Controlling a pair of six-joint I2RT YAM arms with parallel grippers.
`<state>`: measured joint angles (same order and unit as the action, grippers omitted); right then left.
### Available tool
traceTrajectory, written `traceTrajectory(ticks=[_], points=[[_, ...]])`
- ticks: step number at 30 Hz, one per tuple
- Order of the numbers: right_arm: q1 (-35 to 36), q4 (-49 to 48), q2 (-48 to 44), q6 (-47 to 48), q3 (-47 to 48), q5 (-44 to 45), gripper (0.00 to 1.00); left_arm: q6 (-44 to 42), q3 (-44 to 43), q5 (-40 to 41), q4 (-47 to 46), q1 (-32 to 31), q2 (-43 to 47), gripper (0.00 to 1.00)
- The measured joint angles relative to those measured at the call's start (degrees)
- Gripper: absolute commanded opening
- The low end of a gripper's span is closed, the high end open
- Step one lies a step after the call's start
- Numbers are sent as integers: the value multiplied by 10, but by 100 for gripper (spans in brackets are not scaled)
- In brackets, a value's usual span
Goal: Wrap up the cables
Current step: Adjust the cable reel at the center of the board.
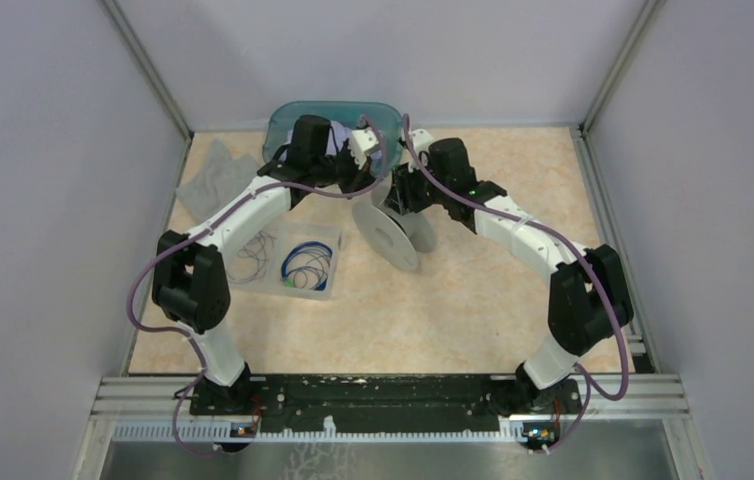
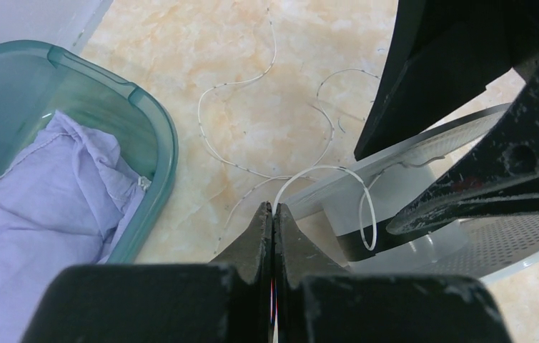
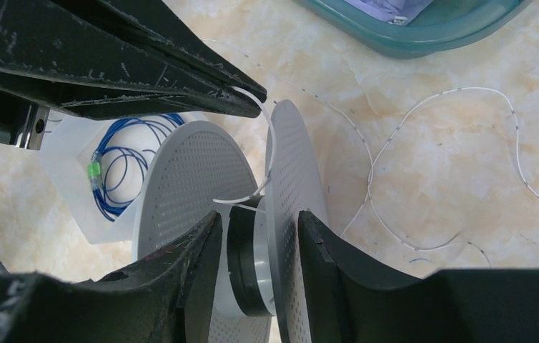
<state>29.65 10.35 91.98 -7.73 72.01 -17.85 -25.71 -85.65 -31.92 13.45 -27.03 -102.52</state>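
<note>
White cable (image 2: 324,168) is pinched at the tips of the clenched left fingers (image 2: 258,236). It arcs a short way rightward onto the hub of the spool (image 3: 195,171), which the right fingers (image 3: 188,264) straddle at one flange. The right arm is nearer the slack. Beyond the tips, loose cable snakes over the marbled bench (image 2: 309,43). A teal tub (image 2: 159,143) sits to the left.

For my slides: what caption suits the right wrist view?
Right end effector straddles one flange of a white perforated plastic spool while the left end effector pinches the thin white cable running to its hub.
</note>
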Motion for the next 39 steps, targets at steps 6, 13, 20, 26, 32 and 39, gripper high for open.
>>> traceTrajectory(ticks=[6,13,20,26,32,39], points=[[19,0,0,22,0,28,47,36,5,-3,-14,0,3,1],[30,1,0,37,0,59,48,65,6,-25,-21,0,3,1],[30,1,0,38,0,82,46,109,10,-69,-21,4,6,1],[33,-1,0,54,0,113,38,150,11,-106,-24,9,8,1],[41,-2,1,68,0,139,35,182,11,-133,-31,12,10,1],[41,-11,1,76,-7,151,35,213,36,-153,-59,17,10,1]])
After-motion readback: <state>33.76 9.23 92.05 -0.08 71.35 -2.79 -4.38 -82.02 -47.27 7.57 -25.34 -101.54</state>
